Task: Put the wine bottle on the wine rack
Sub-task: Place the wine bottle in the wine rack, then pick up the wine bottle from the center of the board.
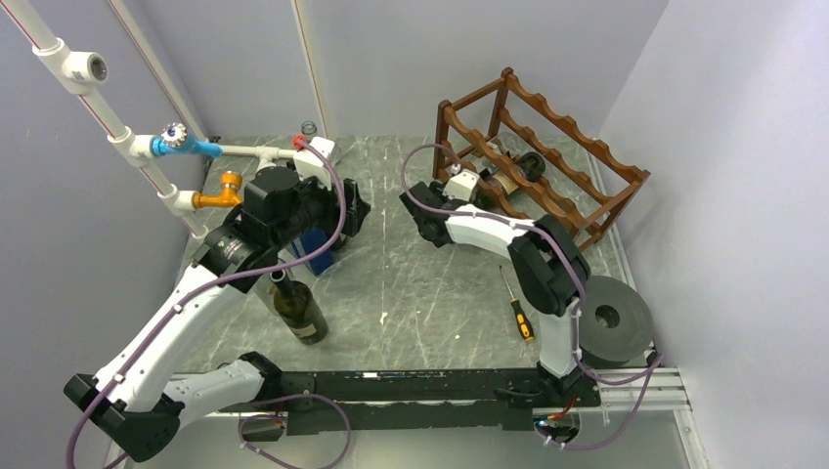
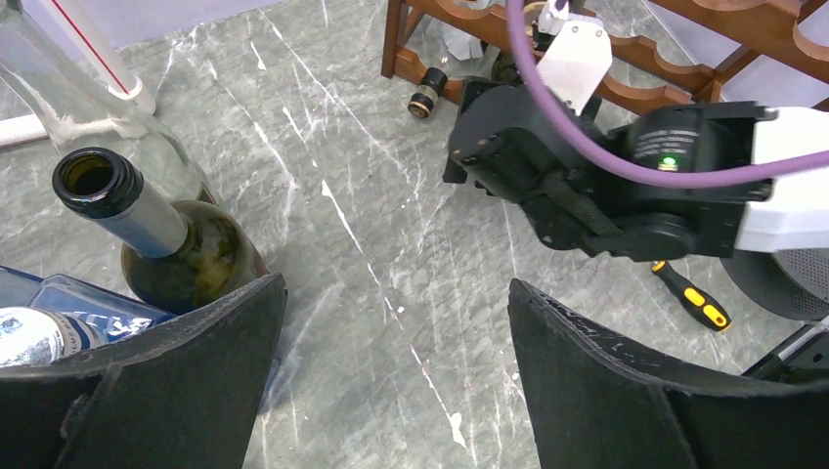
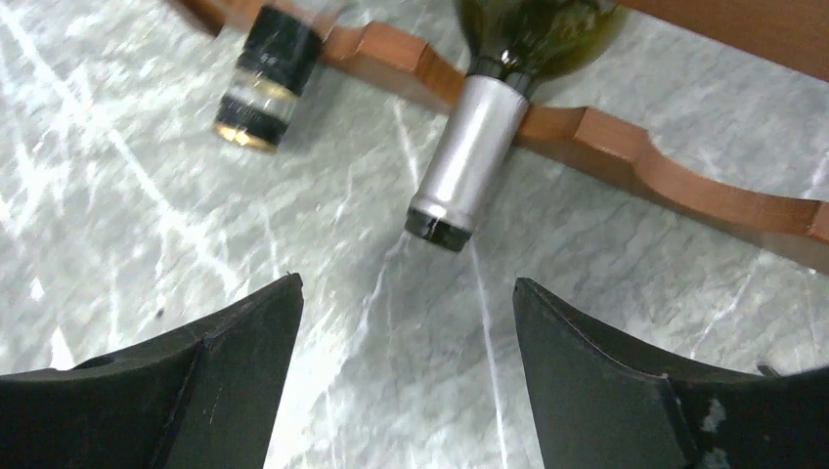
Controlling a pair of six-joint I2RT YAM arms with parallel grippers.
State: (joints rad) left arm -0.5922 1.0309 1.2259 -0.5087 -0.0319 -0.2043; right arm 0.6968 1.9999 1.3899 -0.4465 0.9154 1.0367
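A dark green wine bottle (image 1: 298,305) stands upright and open-necked at the near left; another green bottle shows in the left wrist view (image 2: 147,225). The reddish-brown wine rack (image 1: 547,156) stands at the back right. Two bottles lie on its lowest tier, one with a silver neck (image 3: 469,161) and one with a black and gold neck (image 3: 264,78). My left gripper (image 2: 396,288) is open and empty, hovering beyond the upright bottle over bare table (image 1: 354,210). My right gripper (image 3: 406,293) is open and empty, just in front of the rack's front rail (image 3: 626,151).
A white pipe assembly (image 1: 147,147) with valves stands at the left. A blue box (image 1: 318,249) and a clear glass bottle (image 2: 59,88) are beside the upright bottle. A yellow-handled screwdriver (image 1: 518,313) and a black roll (image 1: 611,318) lie near right.
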